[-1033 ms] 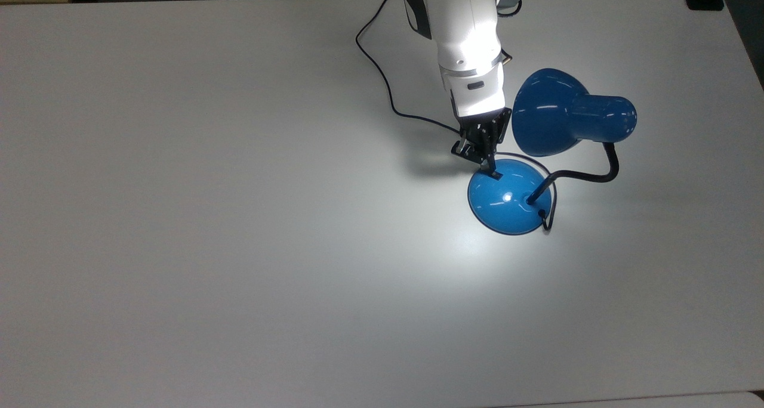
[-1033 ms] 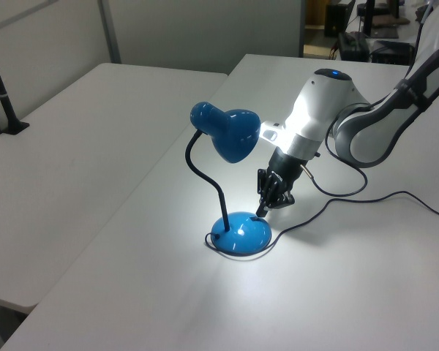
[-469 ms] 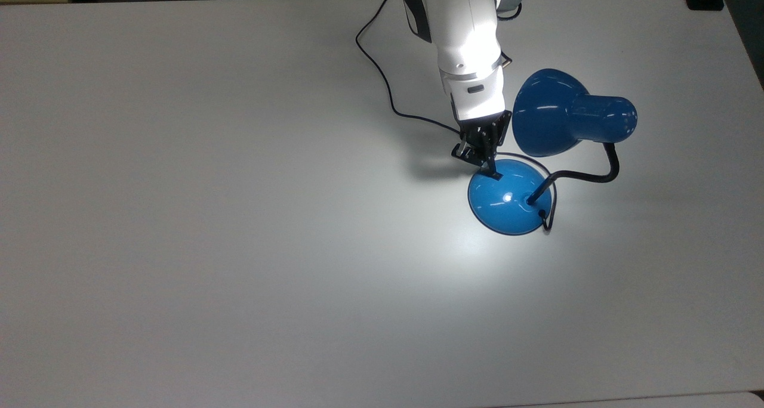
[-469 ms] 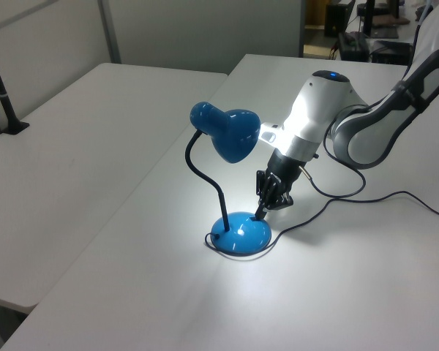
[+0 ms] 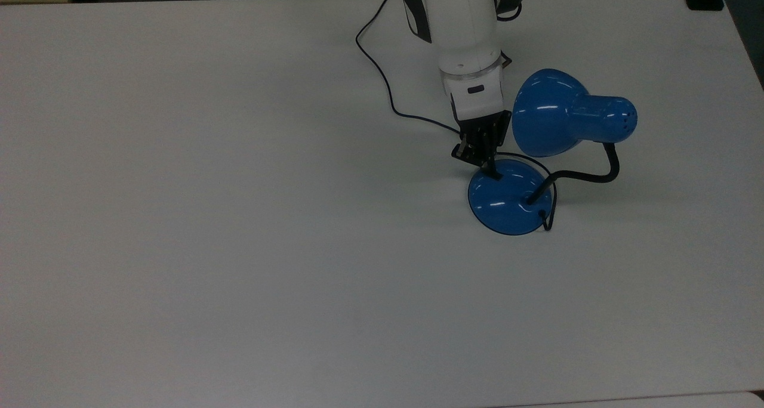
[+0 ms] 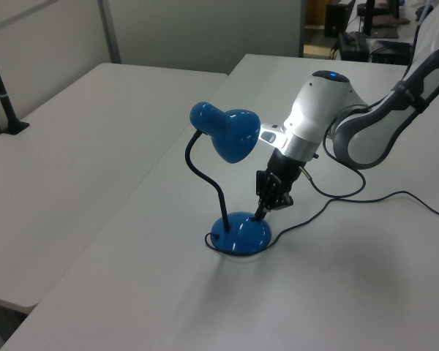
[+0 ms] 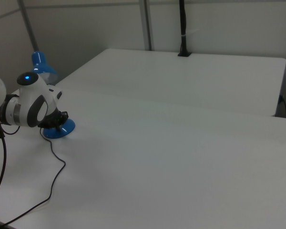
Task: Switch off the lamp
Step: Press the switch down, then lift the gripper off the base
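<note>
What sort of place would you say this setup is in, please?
Probably a lab or office workroom. A robot arm works on plain white tables pushed together, with grey partition walls behind them. At the back of the left view stands a desk with dark equipment.

White tabletop (image 5: 209, 217) with one lamp on it.
The blue desk lamp (image 5: 507, 202) stands by its round base near the top view's right, and its thin dark cord (image 5: 382, 77) lies across the surface.
</note>
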Robot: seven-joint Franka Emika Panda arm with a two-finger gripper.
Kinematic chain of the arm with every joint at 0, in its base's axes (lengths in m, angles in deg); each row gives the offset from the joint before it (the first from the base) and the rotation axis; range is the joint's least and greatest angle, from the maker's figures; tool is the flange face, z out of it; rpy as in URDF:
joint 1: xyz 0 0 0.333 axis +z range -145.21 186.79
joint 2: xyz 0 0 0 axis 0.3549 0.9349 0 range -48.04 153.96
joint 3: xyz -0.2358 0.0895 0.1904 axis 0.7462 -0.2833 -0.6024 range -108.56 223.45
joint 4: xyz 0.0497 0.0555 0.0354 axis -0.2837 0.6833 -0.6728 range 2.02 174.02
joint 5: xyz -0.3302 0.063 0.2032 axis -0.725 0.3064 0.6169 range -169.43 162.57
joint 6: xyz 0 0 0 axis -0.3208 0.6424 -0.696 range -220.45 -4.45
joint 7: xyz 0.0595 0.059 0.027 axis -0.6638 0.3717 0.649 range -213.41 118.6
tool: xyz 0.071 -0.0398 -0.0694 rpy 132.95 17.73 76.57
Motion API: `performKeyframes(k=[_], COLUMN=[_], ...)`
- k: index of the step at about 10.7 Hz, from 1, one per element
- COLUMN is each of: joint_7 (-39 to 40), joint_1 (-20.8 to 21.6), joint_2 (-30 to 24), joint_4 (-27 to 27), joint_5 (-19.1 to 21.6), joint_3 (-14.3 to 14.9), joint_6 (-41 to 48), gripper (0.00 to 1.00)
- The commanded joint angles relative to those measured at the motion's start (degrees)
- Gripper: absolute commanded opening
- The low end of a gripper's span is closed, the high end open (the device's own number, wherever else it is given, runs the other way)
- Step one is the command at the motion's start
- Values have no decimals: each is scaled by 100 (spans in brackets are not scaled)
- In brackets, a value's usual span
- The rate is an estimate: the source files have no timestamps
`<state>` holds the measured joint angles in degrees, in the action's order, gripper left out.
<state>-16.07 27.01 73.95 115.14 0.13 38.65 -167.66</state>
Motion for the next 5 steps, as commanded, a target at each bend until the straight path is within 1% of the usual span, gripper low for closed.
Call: performKeyframes(k=[1, 5], joint_7=[189, 93], joint_1=[-68, -130], joint_2=[178, 108], joint_4=[-23, -31], joint_5=[39, 48], joint_3=[-28, -28], joint_6=[-13, 189], gripper=[0, 0])
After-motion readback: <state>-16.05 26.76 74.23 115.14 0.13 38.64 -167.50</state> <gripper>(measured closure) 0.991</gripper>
